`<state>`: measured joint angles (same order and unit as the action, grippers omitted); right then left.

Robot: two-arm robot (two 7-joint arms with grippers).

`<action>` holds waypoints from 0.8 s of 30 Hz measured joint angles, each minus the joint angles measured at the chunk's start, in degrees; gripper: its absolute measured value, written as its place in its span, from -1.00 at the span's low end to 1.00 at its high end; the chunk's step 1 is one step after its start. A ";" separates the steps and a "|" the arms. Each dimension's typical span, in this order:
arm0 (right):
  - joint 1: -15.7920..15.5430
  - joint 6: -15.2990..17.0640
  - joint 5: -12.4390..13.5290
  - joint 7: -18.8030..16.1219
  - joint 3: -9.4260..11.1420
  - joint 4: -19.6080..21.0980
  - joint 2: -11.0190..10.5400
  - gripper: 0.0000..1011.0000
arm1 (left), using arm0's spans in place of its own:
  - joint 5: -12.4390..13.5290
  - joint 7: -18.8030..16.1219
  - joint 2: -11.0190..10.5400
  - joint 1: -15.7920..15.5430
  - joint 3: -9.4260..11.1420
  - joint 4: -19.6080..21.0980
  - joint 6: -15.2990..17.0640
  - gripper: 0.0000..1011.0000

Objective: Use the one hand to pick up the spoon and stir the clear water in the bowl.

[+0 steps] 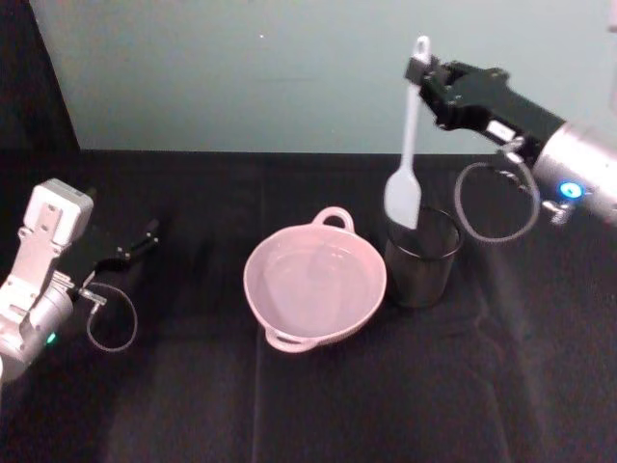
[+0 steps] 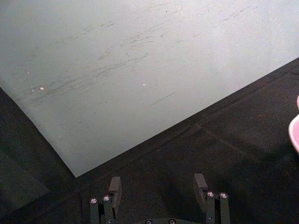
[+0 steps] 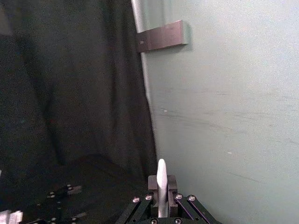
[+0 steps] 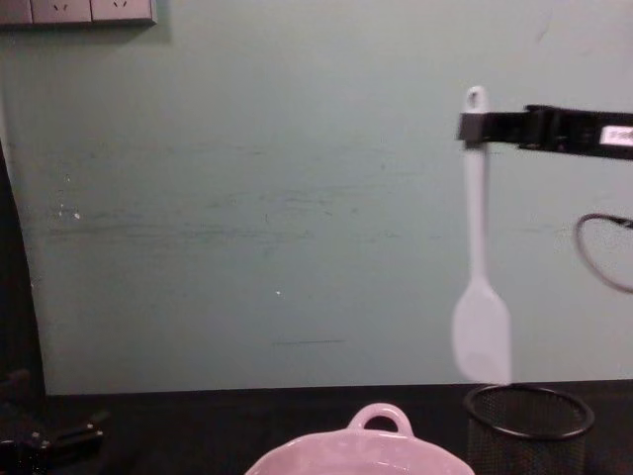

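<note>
My right gripper is shut on the handle end of the white spoon, which hangs upright with its flat blade just above the rim of the black mesh cup. The chest view shows the spoon hanging from the gripper, blade clear above the cup. In the right wrist view the spoon handle stands between the shut fingers. The pink bowl holding clear water sits left of the cup. My left gripper rests open at the table's left, its fingers apart.
A black cloth covers the table. A pale green wall stands close behind it. The bowl's rim shows low in the chest view, and a cable loop hangs from my right wrist near the cup.
</note>
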<state>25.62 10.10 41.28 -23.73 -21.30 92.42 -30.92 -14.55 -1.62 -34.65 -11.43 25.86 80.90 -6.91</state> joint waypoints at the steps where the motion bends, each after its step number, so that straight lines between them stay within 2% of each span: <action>1: 0.25 -0.17 -0.20 -0.15 -0.54 -0.31 0.36 -0.77 | 0.00 0.00 0.00 0.00 0.00 0.00 0.00 1.00; 5: 1.99 -1.52 -1.62 -1.14 -3.46 -2.51 2.95 -0.77 | 0.00 0.00 0.00 0.00 0.00 0.00 0.00 1.00; 12: 3.67 -4.55 -3.88 -2.95 -6.46 -6.17 6.20 -0.77 | 0.00 0.00 0.00 0.00 0.00 0.00 0.00 1.00; 18: 3.17 -8.21 -5.58 -4.82 -7.73 -8.92 8.00 -0.77 | 0.00 0.00 0.00 0.00 0.00 0.00 0.00 1.00; 24: 2.02 -11.73 -7.56 -6.27 -8.43 -11.01 8.94 -0.77 | 0.00 0.00 0.00 0.00 0.00 0.00 0.00 1.00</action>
<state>27.63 -1.63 33.72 -30.00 -29.73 81.41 -21.98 -14.55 -1.62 -34.65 -11.43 25.86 80.90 -6.91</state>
